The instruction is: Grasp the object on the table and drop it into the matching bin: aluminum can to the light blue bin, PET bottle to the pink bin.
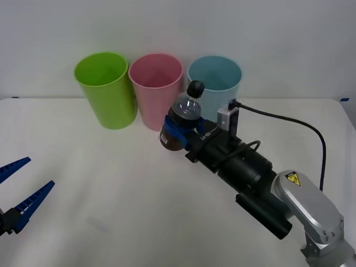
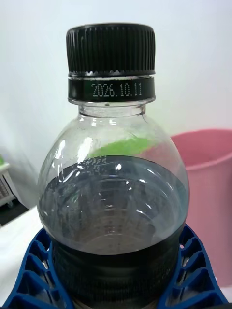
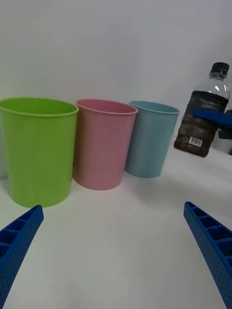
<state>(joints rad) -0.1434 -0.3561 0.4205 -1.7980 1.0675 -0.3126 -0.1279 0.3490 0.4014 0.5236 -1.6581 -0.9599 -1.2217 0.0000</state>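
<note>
Clamping the PET bottle in my right gripper (black cap up) — raised off the table, just before the pink bin — my left gripper waits spread.

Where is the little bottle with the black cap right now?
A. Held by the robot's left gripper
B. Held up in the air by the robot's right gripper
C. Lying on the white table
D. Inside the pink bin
B: the right gripper has its blue fingers clamped round the bottle, which hangs above the table in front of the pink bin.
</note>
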